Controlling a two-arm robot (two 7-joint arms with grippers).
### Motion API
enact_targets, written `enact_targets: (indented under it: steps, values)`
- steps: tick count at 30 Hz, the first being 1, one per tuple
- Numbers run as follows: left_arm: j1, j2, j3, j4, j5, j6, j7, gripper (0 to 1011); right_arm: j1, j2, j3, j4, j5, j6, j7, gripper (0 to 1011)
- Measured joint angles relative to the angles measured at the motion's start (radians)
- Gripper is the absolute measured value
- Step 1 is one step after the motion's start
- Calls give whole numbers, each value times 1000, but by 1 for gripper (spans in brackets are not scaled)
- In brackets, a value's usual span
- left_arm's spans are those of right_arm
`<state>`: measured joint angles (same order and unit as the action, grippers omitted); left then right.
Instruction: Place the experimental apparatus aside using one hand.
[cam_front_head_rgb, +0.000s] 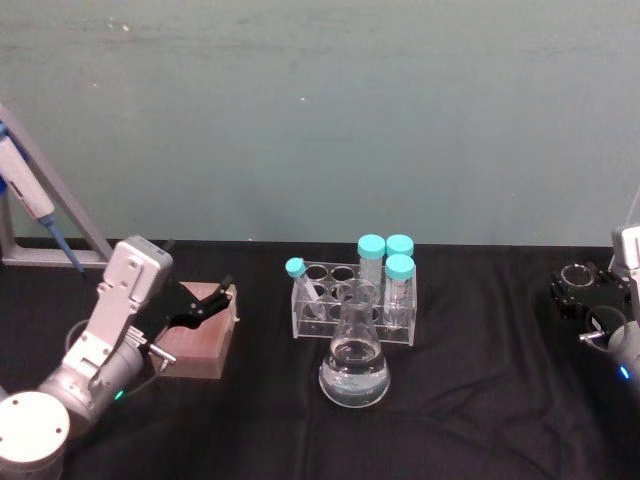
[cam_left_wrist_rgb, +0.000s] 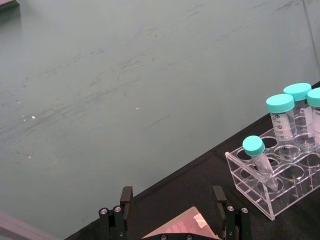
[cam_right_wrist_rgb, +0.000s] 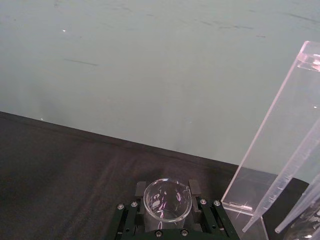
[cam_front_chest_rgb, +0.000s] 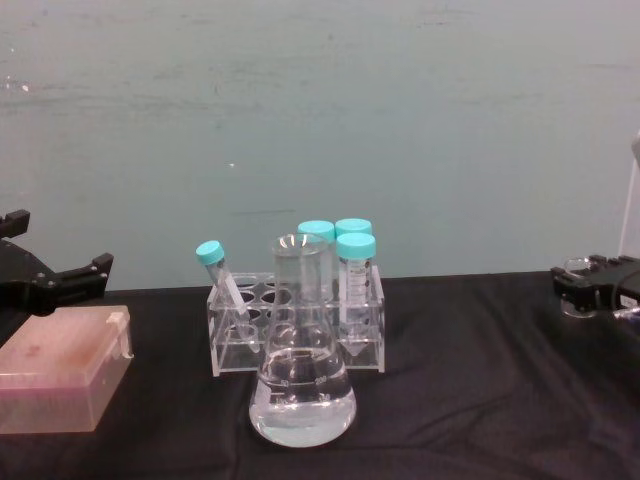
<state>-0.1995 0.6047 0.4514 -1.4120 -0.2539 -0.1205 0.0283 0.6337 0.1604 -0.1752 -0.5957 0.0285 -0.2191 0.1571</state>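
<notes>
**A:** Right gripper (cam_front_head_rgb: 578, 285) is out at the far right of the table (cam_front_head_rgb: 480, 400), jaws pinched on the little beaker (cam_right_wrist_rgb: 167, 201), just beside the clear stand (cam_right_wrist_rgb: 280, 140).

**B:** Thin glass, light and slick. I'd want a gentle squeeze round the wall, kept upright.

**A:** The flask (cam_front_head_rgb: 354, 368) stands mid-table before the tube rack (cam_front_head_rgb: 345, 305), with clear liquid in it.

**B:** Heavier, and it'll slosh. The neck looks like the place to grip. Left gripper (cam_front_head_rgb: 214, 298)?

**A:** Jaws apart, hovering over the pink box (cam_front_head_rgb: 200, 345).
</notes>
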Motion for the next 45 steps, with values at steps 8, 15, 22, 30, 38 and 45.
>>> enact_targets:
  steps: [8,15,22,30,38,45]
  values:
    - [0,0,0,0,0,0,0,1000,-12,-4,25,-13,-15,5,-13,507]
    - [0,0,0,0,0,0,0,1000,-14,-8,41,-11,-24,6,-13,507]
    - [0,0,0,0,0,0,0,1000,-12,-13,51,-5,-29,6,-12,507]
    - [0,0,0,0,0,0,0,1000,-5,-17,61,8,-37,5,-10,507]
    - [0,0,0,0,0,0,0,1000,6,-20,70,28,-38,-11,9,507]
    - [0,0,0,0,0,0,0,1000,6,-20,70,28,-38,-11,9,507]
